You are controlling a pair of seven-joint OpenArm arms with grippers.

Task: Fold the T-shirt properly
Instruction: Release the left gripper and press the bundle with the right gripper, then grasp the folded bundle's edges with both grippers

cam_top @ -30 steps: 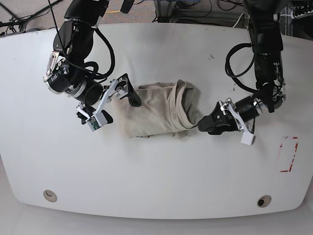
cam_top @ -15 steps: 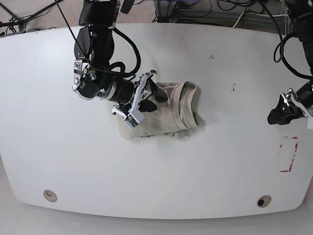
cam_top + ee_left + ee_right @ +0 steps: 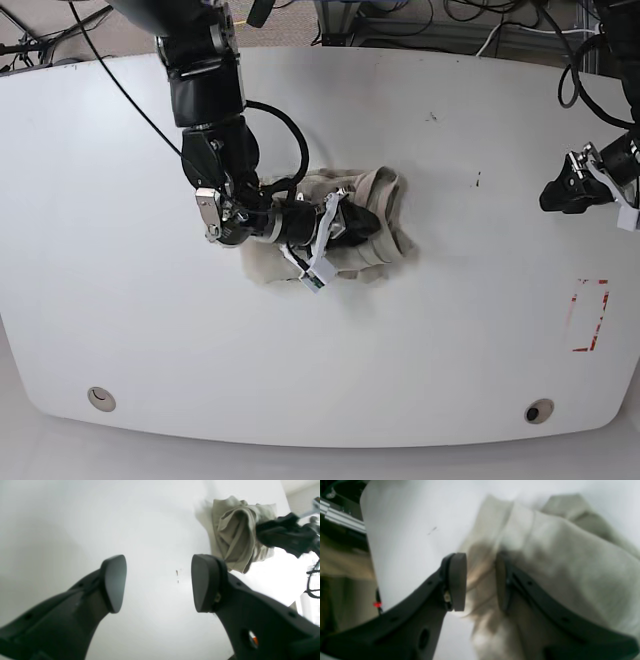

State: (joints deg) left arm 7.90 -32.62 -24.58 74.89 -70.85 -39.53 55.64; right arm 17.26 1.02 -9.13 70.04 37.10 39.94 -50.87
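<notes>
While bunched, T-shirt (image 3: 375, 215) runs left-right | right end effector (image 3: 480, 580) part shut above T-shirt | left end effector (image 3: 158, 582) wide

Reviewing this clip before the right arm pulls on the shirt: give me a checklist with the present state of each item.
1. Right gripper has cloth of the T-shirt between its pads: not ok, the pads are empty above the shirt.
2. Grip is firm: cannot tell; a gap shows between the pads and the wrist view is blurred.
3. Left gripper is clear of the shirt: ok, open over bare table, far from the shirt.
4. Shirt lies flat and neatly folded: not ok, bunched and wrinkled.
5. Shirt sits fully on the table: ok.
</notes>
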